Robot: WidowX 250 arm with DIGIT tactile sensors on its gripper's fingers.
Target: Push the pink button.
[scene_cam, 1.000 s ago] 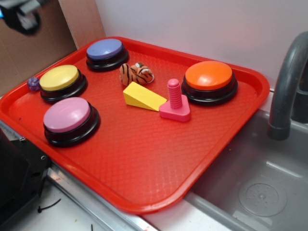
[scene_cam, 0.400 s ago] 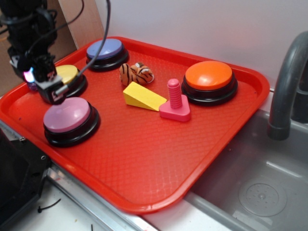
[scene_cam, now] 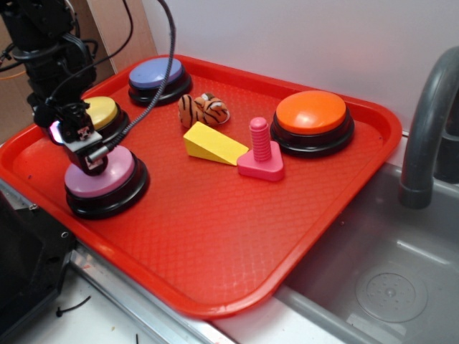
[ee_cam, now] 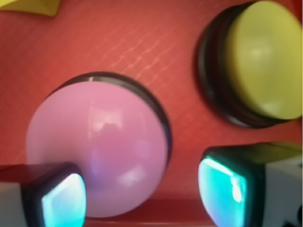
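The pink button [scene_cam: 107, 178] sits at the front left of the red tray [scene_cam: 215, 236], a pale pink dome on a black base. My gripper [scene_cam: 92, 156] hangs just over the button's back-left part, very close to or touching the dome. In the wrist view the pink button [ee_cam: 99, 142] fills the left-centre, and my gripper [ee_cam: 142, 191] is open, its two fingertips [ee_cam: 64, 198] wide apart with nothing between them. One finger is over the dome's edge, the other over the bare tray.
A yellow button [scene_cam: 100, 111] stands right behind the gripper, a blue-purple button [scene_cam: 156, 73] further back, an orange button [scene_cam: 311, 113] at the right. A toy tiger [scene_cam: 204, 110], yellow wedge [scene_cam: 211, 143] and pink bolt [scene_cam: 261, 152] lie mid-tray. A sink and faucet [scene_cam: 427, 122] are on the right.
The arm came into view from the upper left and has moved down and forward, from beside the yellow button to just over the pink button.
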